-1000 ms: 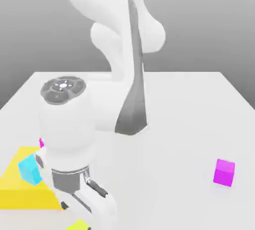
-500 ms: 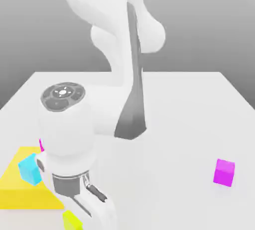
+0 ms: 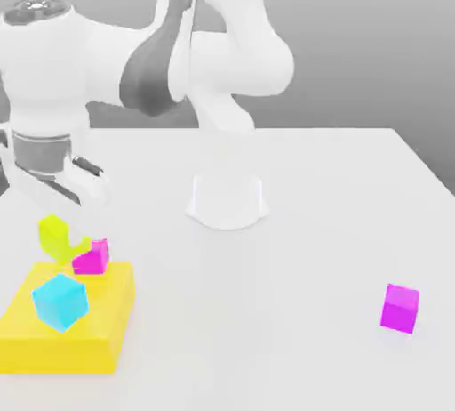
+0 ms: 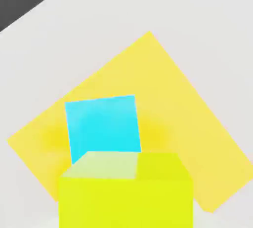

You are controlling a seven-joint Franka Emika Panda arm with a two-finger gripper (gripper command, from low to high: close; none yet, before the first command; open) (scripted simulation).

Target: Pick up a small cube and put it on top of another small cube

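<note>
White tabletop [image 3: 311,222]: gripper [image 3: 55,222] clamps lime cube [image 3: 53,237] above cyan cube [image 4: 103,126]; exterior view adds magenta cube [image 3: 400,308].

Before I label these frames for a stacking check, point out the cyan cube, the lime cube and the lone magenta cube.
cyan cube [image 3: 60,302]: exterior view, front face.
lime cube [image 3: 55,236]: exterior view, side face, raised off the table.
lone magenta cube [image 3: 400,309]: exterior view, front face, on the table.

exterior: faces arm across table [image 3: 320,187] | hand view: looks down, close | shared: yellow slab [image 3: 67,334], cyan cube [image 4: 103,126]
</note>
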